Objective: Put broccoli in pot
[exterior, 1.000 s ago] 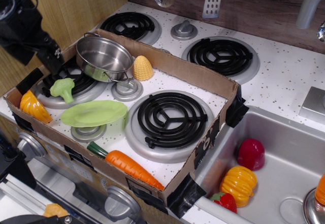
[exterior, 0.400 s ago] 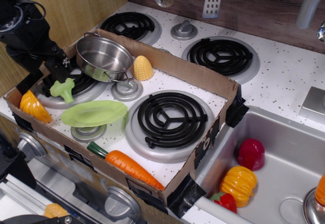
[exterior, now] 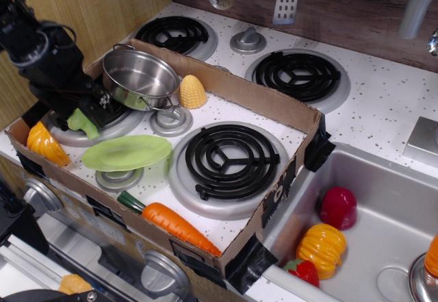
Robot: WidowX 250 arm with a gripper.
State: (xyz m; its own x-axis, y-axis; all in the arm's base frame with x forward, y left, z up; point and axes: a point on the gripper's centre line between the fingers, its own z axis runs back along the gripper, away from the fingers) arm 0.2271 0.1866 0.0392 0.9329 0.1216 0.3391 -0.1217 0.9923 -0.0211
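The hand point(exterior: 87, 114) sits directly over the broccoli point(exterior: 80, 122), covering most of its crown; only a light-green patch with the stem shows at the hand's lower edge, resting on the burner at the near-left corner of the desk point(exterior: 226, 110). The black body of the hand hides its fingertips, so I cannot tell whether they are spread around the floret or already pinching it. The floret seems to lie tilted, stem pointing down and toward the front, though too little shows to be sure. The pot point(exterior: 139, 77) stands just beyond and to the right of the hand, tipped on the cardboard edge, its open mouth facing up and forward. The carry looks short: up, then back and right over the near rim. A lime plate point(exterior: 126, 153) lies in front of the hand, apart from it
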